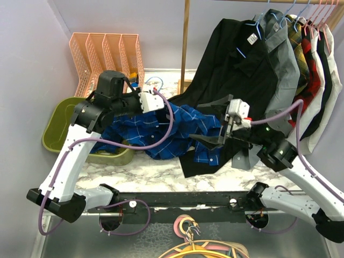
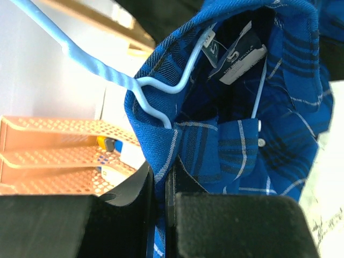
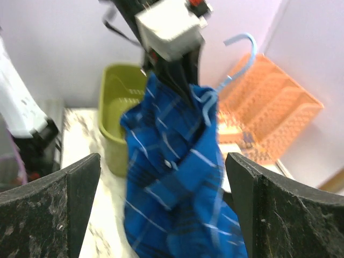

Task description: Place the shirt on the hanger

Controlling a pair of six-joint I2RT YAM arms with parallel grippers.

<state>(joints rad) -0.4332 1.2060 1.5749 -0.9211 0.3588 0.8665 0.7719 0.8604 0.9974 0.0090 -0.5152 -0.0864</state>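
Left claw [image 2: 161, 180] was pinched shut on the shirt [image 2: 242, 145], gripping the front edge just below the collar and holding it up over the middle of the tabletop [image 1: 156, 172]. The rest of the cloth trailed right and lay on the surface. Hanger [image 2: 153, 86] had one wire arm inside the collar, hook end sticking out of the neck opening. Right claw [image 1: 215, 122] stood wide open beside the cloth, holding nothing. Shirt looked light and limp, likely to slip on thin wire. Best hold: the free collar edge or shoulder seam, not loose fabric.
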